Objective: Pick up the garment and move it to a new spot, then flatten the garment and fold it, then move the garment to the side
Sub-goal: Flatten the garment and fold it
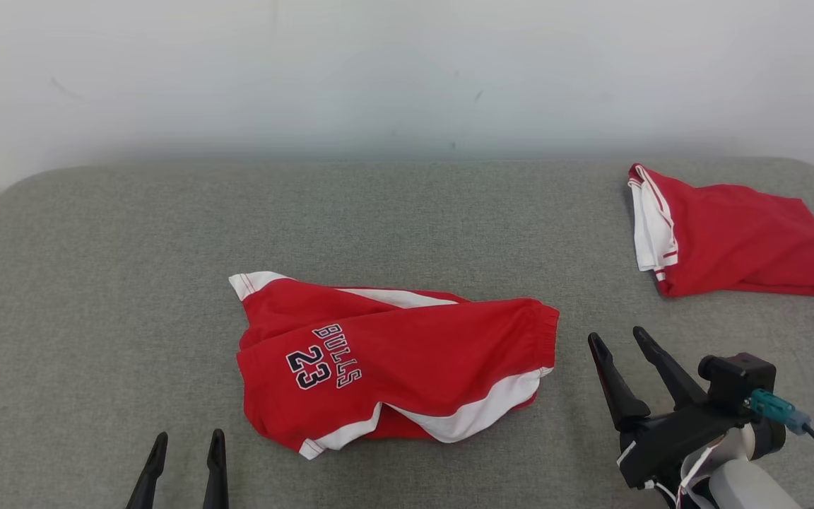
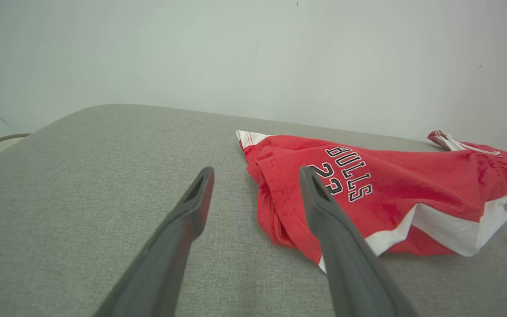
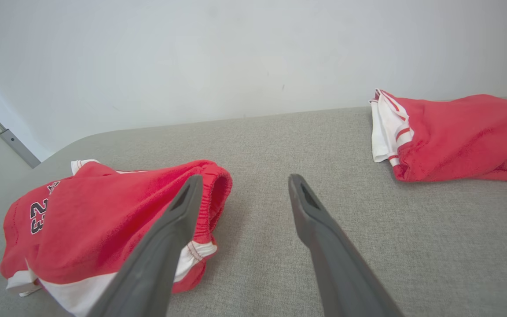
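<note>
The garment point(image 1: 393, 360) is a pair of red shorts with white trim and "BULLS 23" lettering, lying rumpled in the middle of the grey padded table point(image 1: 96, 283). It also appears in the left wrist view as the garment point(image 2: 394, 193) and in the right wrist view as the garment point(image 3: 104, 229). My left gripper point(image 1: 188, 444) is open at the near edge, left of the shorts, holding nothing. My right gripper point(image 1: 619, 339) is open just right of the waistband end, empty too. Left gripper point(image 2: 255, 174) and right gripper point(image 3: 242, 180) show spread fingers over bare cloth.
A second red garment point(image 1: 732, 237) with white striped edging lies folded at the far right of the table; it shows as the folded garment point(image 3: 456, 132) in the right wrist view. A pale wall point(image 1: 407, 71) rises behind the table's far edge.
</note>
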